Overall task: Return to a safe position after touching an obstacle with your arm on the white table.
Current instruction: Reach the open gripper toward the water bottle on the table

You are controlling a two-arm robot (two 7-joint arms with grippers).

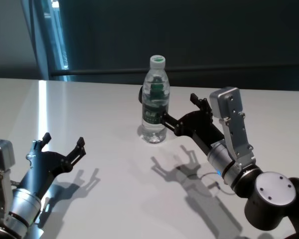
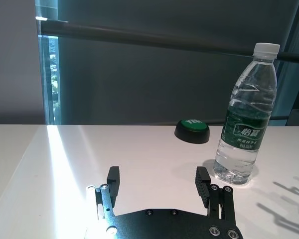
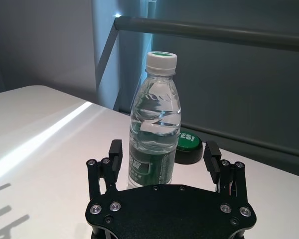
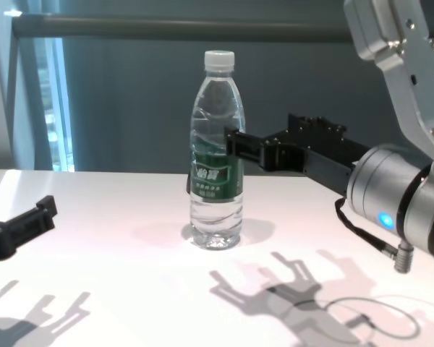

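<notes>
The obstacle, a clear water bottle (image 1: 154,99) with a white cap and a dark green label, stands upright near the middle of the white table (image 1: 104,109). My right gripper (image 1: 179,109) is open just to its right at label height. One of its fingertips (image 4: 233,142) rests against the label or sits just beside it. In the right wrist view the bottle (image 3: 154,127) rises just beyond the spread fingers of the right gripper (image 3: 163,152). My left gripper (image 1: 62,144) hovers open and empty over the table's near left, well away from the bottle (image 2: 246,119).
A round black button with a green top (image 2: 192,130) lies on the table just behind the bottle, also seen in the right wrist view (image 3: 185,144). A dark rail and a window wall run along the table's far edge.
</notes>
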